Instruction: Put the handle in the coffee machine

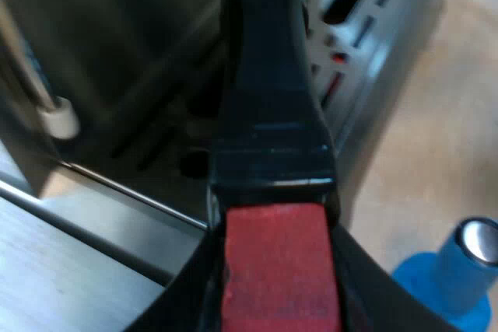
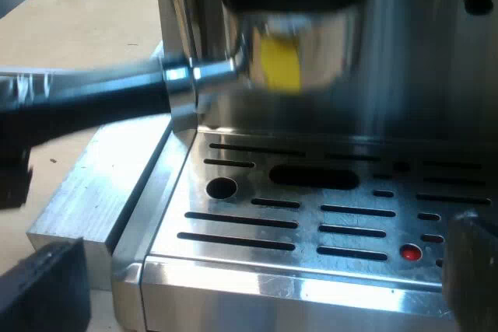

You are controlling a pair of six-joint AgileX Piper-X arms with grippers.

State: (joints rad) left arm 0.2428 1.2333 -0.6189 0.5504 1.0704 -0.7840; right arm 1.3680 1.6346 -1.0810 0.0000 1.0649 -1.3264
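The metal holder (image 2: pixel 299 44) is seen up at the front of the espresso machine (image 2: pixel 420 52), its polished round basket held in the air with its dark open top showing, with a yellow glint caught on the curved steel. It is not locked in. A short bright neck is joined to a long, glossy dark handle (image 1: pixel 272 114), which is stretched away from the machine and finished in a matt, flat-sided red end (image 1: pixel 276 270). That red end is clamped between the black fingers (image 1: pixel 366 285) of the left gripper (image 1: pixel 274 312). The right gripper (image 2: pixel 264 285) is held wide apart with nothing in it, just before the machine's brushed steel drip tray (image 2: pixel 342 196), where long slots and a small red dot are cut. A blue tamper (image 1: pixel 459 270) with a shiny metal top is stood near the machine's base, and a plain metal block (image 2: pixel 101 184) is laid against its side.
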